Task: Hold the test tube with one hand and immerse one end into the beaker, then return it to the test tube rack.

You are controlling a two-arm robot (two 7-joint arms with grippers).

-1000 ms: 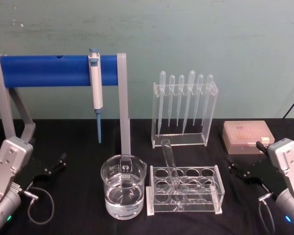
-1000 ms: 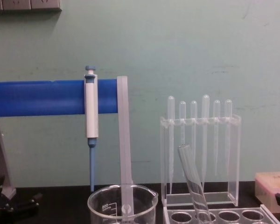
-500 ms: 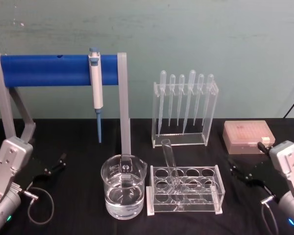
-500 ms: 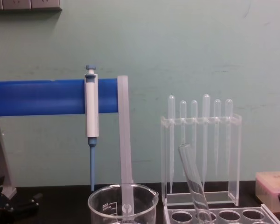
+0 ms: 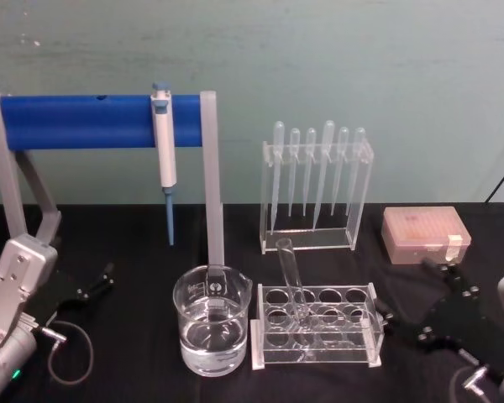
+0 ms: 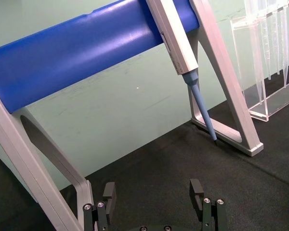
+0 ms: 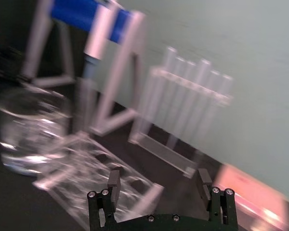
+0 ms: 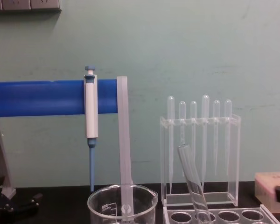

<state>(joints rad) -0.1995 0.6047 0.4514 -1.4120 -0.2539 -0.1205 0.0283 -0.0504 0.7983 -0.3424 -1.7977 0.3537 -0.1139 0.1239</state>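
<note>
Glass all round on this one. Nearest the robot, the right gripper (image 7: 159, 184) sits low at the right side of the table (image 5: 134, 243), fingers spread apart with nothing between them, facing the test tube rack (image 5: 336, 348). The left gripper (image 6: 153, 191) is parked on the left, also spread wide and empty.

Mid-table, the beaker (image 5: 212, 327), around half full of clear liquid, stands just beside the rack's left end. The test tube (image 5: 291, 277) sits in a hole near that end, leaning, with its open top tipped toward the beaker side.

Farther back are the pipette stand (image 5: 315, 189), a pink box (image 5: 424, 233) and the pipettor (image 5: 164, 143) hanging on the blue bar (image 5: 84, 120).

Reckon the tube is light, stiff, slick and easy to crack. The best hold looks like the bare upper stretch above the rack, just under the rim, squeezed gently and matched to the lean.
</note>
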